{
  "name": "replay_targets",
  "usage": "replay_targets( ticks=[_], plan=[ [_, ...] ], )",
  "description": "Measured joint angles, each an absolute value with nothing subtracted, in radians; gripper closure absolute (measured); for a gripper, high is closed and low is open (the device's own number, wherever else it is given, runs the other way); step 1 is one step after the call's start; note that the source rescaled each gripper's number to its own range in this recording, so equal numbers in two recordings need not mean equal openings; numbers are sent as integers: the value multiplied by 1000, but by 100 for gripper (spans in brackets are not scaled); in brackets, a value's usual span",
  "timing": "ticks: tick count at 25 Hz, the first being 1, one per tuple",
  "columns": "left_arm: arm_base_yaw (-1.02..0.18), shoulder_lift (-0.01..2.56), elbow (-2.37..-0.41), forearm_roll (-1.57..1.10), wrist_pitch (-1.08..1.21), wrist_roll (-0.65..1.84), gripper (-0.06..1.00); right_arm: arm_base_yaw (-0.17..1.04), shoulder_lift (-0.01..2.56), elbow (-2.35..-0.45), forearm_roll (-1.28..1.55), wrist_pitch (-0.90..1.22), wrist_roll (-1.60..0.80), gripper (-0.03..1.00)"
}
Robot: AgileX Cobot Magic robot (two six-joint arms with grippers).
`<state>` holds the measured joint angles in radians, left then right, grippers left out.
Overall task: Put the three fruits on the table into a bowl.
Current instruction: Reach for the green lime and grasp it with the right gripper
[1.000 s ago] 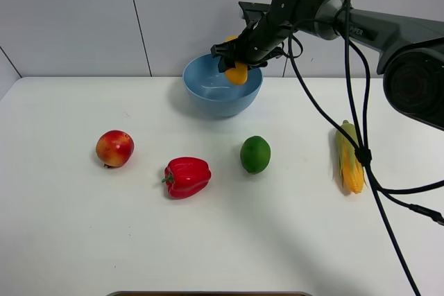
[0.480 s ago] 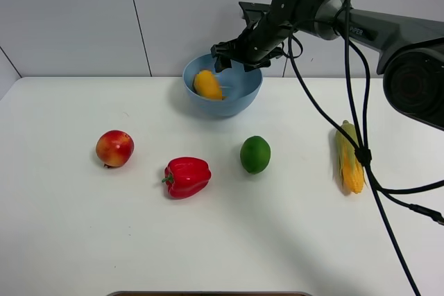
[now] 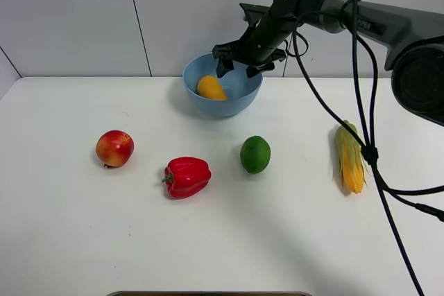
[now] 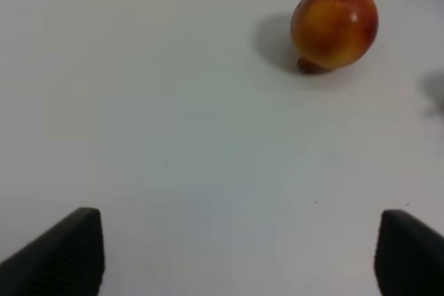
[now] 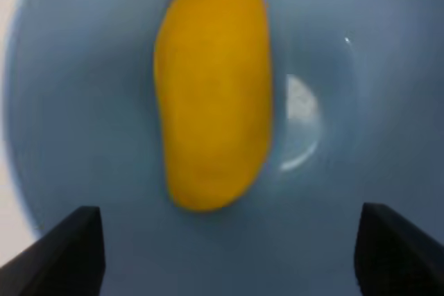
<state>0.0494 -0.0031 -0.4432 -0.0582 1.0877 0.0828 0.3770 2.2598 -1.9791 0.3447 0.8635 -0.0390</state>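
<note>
The yellow-orange mango (image 3: 210, 87) lies inside the light-blue bowl (image 3: 243, 99) at the back of the white table (image 3: 229, 240); it also shows in the right wrist view (image 5: 211, 88). My right gripper (image 3: 236, 66) hangs open and empty just above the bowl, its fingertips (image 5: 59, 251) spread wide. The green lime (image 3: 255, 154) sits mid-table. The red-and-yellow fruit (image 3: 114, 148) sits at the left and shows in the left wrist view (image 4: 334, 24). My left gripper (image 4: 229, 251) is open over bare table, short of that fruit, and is out of the high view.
A glossy red bell pepper (image 3: 186, 176) lies between the red-and-yellow fruit and the lime. A green-husked corn cob (image 3: 349, 156) lies at the right. Black cables (image 3: 368, 150) hang from the right arm down over the table's right side.
My right gripper opened and let the mango drop into the bowl. The mango rolled to the bowl's left side and the gripper moved slightly sideways.
</note>
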Motion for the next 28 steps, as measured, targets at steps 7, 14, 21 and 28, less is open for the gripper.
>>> replay_targets(
  ticks=[7,14,21,28],
  plan=[
    [49,-3,-443,-58,1088,83,79,377,2136,-1980,343,990,0,59],
    [49,-3,-443,-58,1088,83,78,380,2075,-1980,289,1198,79,59],
    [49,-3,-443,-58,1088,83,78,455,2025,-1980,159,1213,168,59],
    [49,-3,-443,-58,1088,83,79,557,1998,-1970,86,1221,269,59]
  ],
)
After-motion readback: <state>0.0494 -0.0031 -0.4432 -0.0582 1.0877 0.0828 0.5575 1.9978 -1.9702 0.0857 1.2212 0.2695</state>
